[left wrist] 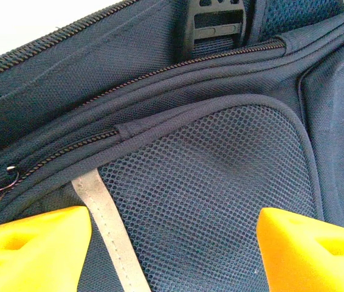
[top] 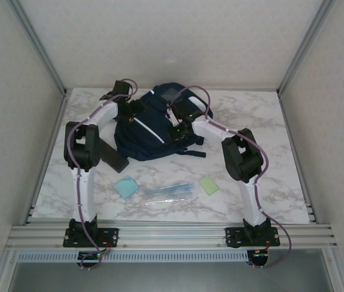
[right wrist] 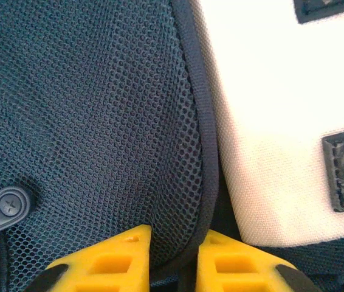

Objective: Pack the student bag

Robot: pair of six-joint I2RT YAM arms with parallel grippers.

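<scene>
Right gripper: yellow fingers drawn nearly together, pinching the bound edge of a navy mesh panel where it meets a white woven patch. Likely purpose: to anchor the fabric so the other arm can work a zip against the pull.

Left gripper: jaws spread wide, holding nothing. It is poised over a mesh pocket crossed by a grey reflective stripe. A closed zipper runs just above.

The student bag, a large dark navy fabric backpack with a thin white stripe, lies flat at the middle rear of the white marbled table. Both arms bend in over it.

Nothing looks packed yet. A pale blue square pad, a clear sleeve of pens and a green square pad lie in a row near the front, well apart from the bag.

Room: open table to the right and front. The back wall is close behind the bag. The two wrists are well apart above it.
</scene>
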